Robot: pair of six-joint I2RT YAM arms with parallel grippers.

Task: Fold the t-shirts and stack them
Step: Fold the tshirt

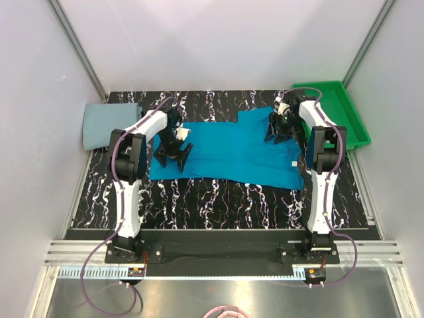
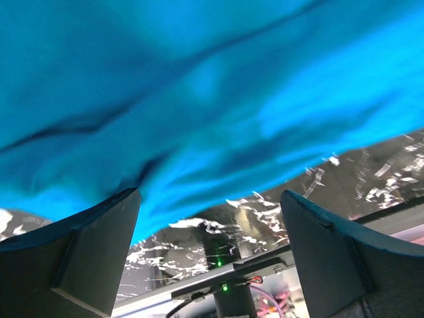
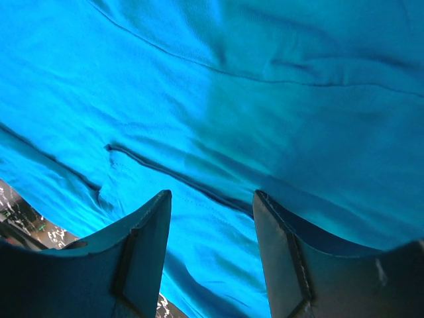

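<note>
The bright teal-blue t-shirt lies spread flat across the middle of the black marbled table. A pale grey-blue t-shirt lies folded at the far left. My left gripper hangs over the teal shirt's left edge. In the left wrist view this gripper is wide open, with the shirt's hem and bare table between its fingers. My right gripper is above the shirt's far right part. In the right wrist view it is open just above the cloth, which lies flat and unpinched between the fingers.
A green plastic tray stands at the back right corner, close behind the right arm. White walls and metal rails close in the table on both sides. A wrinkle and a seam run across the teal cloth under the right gripper.
</note>
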